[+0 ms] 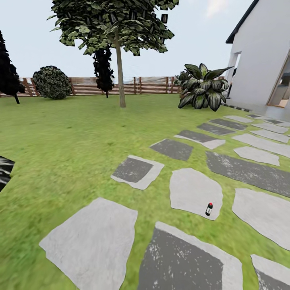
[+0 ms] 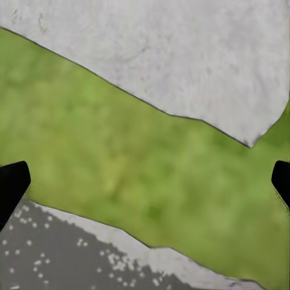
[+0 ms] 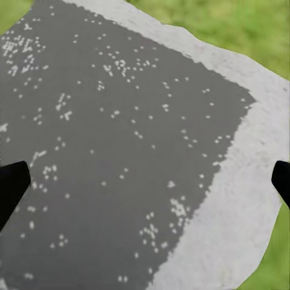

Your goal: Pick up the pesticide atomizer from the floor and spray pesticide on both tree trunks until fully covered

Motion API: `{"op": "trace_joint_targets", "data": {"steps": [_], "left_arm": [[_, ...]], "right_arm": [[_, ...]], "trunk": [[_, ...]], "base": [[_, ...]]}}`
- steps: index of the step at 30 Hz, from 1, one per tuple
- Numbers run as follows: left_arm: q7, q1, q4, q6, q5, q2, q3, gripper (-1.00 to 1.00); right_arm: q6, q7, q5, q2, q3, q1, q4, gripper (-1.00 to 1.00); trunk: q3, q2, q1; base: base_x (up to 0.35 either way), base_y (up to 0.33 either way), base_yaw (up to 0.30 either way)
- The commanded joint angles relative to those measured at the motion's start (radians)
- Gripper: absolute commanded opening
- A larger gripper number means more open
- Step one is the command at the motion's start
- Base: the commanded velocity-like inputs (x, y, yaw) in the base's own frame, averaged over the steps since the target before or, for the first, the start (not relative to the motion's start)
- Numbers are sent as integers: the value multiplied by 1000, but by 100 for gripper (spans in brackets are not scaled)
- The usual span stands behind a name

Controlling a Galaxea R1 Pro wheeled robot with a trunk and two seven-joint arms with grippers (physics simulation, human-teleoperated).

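- Green lawn (image 1: 68, 141) spread to a brown slat fence (image 1: 149, 85), with a white house (image 1: 262, 52) at the right.
- Left gripper (image 2: 145, 181) hung over grass between two stepping stones, fingertips (image 2: 12, 181) spread wide with nothing between them.
- Right gripper (image 3: 145, 181) hung likewise over a dark, white-speckled stone (image 3: 121, 139), wide apart and bare.
- Pesticide atomizer (image 1: 209, 209) stood upright on a pale stone (image 1: 193, 191); its white mark was too small to read.
- One tree (image 1: 117, 24) rose near the fence, its trunk (image 1: 120, 76) pale and straight.
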Motion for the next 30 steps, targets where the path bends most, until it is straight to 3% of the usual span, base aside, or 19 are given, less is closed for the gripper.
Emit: {"op": "trace_joint_targets", "data": {"steps": [1,10,30], "left_arm": [[0,0,0,0,-1,0,0,100],[0,0,0,0,-1,0,0,100],[0,0,0,0,1,0,0,100]], "right_arm": [[0,0,0,0,0,0,0,100],[0,-1,-1,1,-2,0,-1,100],[0,-2,-1,3,-2,0,0,100]], "trunk": [[0,0,0],[0,0,0],[0,0,0]], "base": [[338,71,0],[338,71,-16],[338,107,-255]]}}
